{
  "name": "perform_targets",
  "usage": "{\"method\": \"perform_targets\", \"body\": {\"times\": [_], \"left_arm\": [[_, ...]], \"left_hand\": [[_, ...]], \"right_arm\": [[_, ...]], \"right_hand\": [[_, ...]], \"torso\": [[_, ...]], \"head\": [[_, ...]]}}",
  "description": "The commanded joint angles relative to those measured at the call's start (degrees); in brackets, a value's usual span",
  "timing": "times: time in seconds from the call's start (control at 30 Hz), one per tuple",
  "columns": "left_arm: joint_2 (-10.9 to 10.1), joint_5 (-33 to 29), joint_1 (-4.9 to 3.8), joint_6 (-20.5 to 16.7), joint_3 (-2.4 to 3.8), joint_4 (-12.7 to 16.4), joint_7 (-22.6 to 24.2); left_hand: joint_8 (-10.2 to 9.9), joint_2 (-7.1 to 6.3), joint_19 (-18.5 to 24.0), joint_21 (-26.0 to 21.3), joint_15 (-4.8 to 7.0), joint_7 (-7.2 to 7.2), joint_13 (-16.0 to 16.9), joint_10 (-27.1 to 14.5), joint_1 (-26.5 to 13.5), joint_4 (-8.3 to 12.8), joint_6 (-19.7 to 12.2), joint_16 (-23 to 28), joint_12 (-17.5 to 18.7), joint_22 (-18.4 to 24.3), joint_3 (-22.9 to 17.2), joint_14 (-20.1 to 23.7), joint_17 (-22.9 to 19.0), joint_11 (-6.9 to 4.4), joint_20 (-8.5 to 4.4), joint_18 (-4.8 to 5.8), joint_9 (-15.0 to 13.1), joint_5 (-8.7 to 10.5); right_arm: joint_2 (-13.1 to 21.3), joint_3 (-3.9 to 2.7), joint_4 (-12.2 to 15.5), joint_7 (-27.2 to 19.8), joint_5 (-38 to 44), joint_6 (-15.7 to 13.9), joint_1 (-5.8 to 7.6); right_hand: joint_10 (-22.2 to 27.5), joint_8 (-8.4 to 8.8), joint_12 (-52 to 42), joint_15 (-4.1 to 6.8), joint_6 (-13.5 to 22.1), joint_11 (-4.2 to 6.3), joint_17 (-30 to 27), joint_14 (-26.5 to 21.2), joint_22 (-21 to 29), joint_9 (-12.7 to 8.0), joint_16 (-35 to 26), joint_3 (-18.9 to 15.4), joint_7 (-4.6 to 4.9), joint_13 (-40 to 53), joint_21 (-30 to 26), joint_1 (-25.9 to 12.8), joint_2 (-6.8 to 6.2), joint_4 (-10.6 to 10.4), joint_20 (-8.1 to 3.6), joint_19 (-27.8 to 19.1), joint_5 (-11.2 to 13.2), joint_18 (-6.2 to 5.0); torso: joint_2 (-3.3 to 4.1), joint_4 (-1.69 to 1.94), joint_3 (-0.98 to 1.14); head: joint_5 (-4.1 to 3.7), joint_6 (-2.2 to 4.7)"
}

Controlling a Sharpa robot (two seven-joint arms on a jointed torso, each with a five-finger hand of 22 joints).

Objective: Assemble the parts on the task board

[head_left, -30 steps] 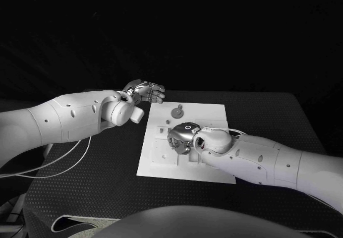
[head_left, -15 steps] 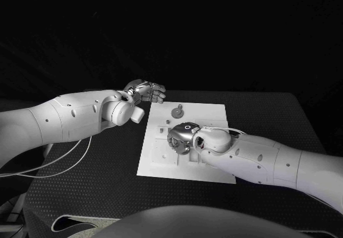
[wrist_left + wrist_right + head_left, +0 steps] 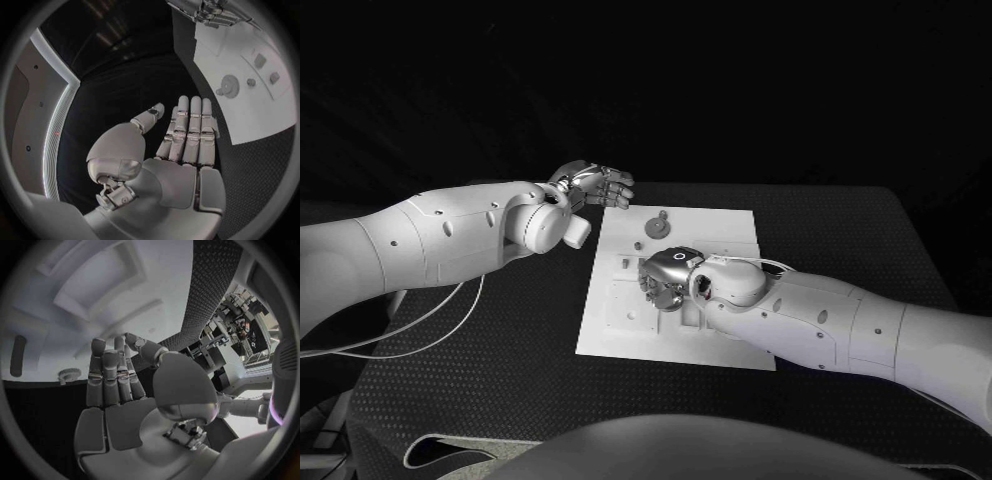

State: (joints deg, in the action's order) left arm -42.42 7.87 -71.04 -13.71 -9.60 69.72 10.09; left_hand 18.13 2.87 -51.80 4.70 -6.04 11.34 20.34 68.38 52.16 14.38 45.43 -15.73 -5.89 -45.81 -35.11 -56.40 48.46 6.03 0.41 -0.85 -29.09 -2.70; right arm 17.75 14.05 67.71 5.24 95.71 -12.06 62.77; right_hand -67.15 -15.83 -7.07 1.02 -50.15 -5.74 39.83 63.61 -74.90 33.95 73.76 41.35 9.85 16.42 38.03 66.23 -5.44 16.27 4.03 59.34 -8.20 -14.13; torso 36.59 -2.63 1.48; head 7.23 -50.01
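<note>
I've got my right hand (image 3: 668, 277) low over the middle of the task board (image 3: 623, 325), fingers extended and close together in the right wrist view, nothing in them. My left hand (image 3: 594, 184) hangs off the board's far left corner, fingers straight, empty too. A round part (image 3: 656, 224) sits on the far end of the board. I'd say I'm reaching for a piece; next move needs fingertips closing precisely on one.

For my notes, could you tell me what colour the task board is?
White; the task board shows best in the head view.
</note>
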Motion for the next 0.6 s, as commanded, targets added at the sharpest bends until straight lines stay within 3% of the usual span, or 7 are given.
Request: {"method": "perform_targets", "body": {"times": [0.03,0.27,0.43,0.6], "left_arm": [[0.1,0.2,-0.06,0.8,0.05,0.1,0.4],[-0.1,0.2,-0.06,0.9,0.05,0.1,0.4],[-0.2,0.2,-0.06,0.9,0.05,0.1,0.4],[-0.4,0.4,-0.06,1.2,0.05,-0.1,0.6]], "left_hand": [[0.2,-0.31,-0.1,0.0,0.04,-0.12,0.1,-0.2,0.2,-0.2,0.4,0.2,0.2,-0.1,0.0,-0.4,0.1,-0.02,-0.13,0.39,0.1,-0.21],[0.2,-0.32,-0.1,0.0,0.04,-0.12,0.1,-0.2,0.2,-0.2,0.4,0.3,0.2,-0.1,0.0,-0.4,0.1,-0.01,-0.13,0.40,0.1,-0.21],[0.2,-0.32,-0.1,0.0,0.03,-0.12,0.1,-0.2,0.2,-0.2,0.4,0.3,0.2,-0.1,0.0,-0.4,0.1,0.00,-0.12,0.40,0.1,-0.21],[0.3,-0.36,-0.1,-0.1,0.01,-0.13,0.1,-0.3,0.2,-0.2,0.4,0.3,0.2,-0.1,0.0,-0.4,0.1,0.02,-0.11,0.40,0.1,-0.21]], "right_arm": [[0.1,0.01,0.1,0.2,-0.8,-0.2,-0.03],[0.8,0.01,0.5,0.2,-1.1,-2.1,-0.02],[2.3,0.01,1.8,0.3,-1.9,-5.7,0.19],[5.5,-0.11,4.5,-2.6,-7.8,-11.4,1.54]], "right_hand": [[0.6,0.42,0.3,-0.37,0.4,-0.01,0.1,0.0,-1.1,-0.3,-0.1,-0.4,-0.04,-0.1,-0.2,-0.1,-0.60,0.1,0.25,-0.3,-0.2,-0.87],[0.9,0.78,0.6,-0.55,0.9,-0.19,0.2,-0.2,-1.1,-0.6,-0.1,-0.6,-0.07,-0.3,-0.2,-0.3,-1.09,-0.1,0.31,-0.3,-0.2,-0.87],[1.1,0.97,0.7,-0.61,1.2,-0.26,0.3,-0.2,-1.1,-0.9,-0.1,-0.7,-0.06,-0.5,-0.2,-0.3,-1.47,-0.1,0.31,-0.3,-0.2,-0.87],[0.3,1.09,0.3,-0.45,1.3,-0.06,0.4,-0.1,-1.1,-1.2,0.0,-0.6,0.12,-0.3,-0.1,-0.1,-2.04,-0.3,0.27,-0.2,-0.3,-0.87]], "torso": [[0.00,0.00,0.02],[0.00,0.00,0.01],[-0.02,-0.04,0.01],[-0.03,-0.02,0.02]], "head": [[-0.01,0.01],[-0.09,0.01],[-0.19,0.01],[-0.49,0.74]]}}
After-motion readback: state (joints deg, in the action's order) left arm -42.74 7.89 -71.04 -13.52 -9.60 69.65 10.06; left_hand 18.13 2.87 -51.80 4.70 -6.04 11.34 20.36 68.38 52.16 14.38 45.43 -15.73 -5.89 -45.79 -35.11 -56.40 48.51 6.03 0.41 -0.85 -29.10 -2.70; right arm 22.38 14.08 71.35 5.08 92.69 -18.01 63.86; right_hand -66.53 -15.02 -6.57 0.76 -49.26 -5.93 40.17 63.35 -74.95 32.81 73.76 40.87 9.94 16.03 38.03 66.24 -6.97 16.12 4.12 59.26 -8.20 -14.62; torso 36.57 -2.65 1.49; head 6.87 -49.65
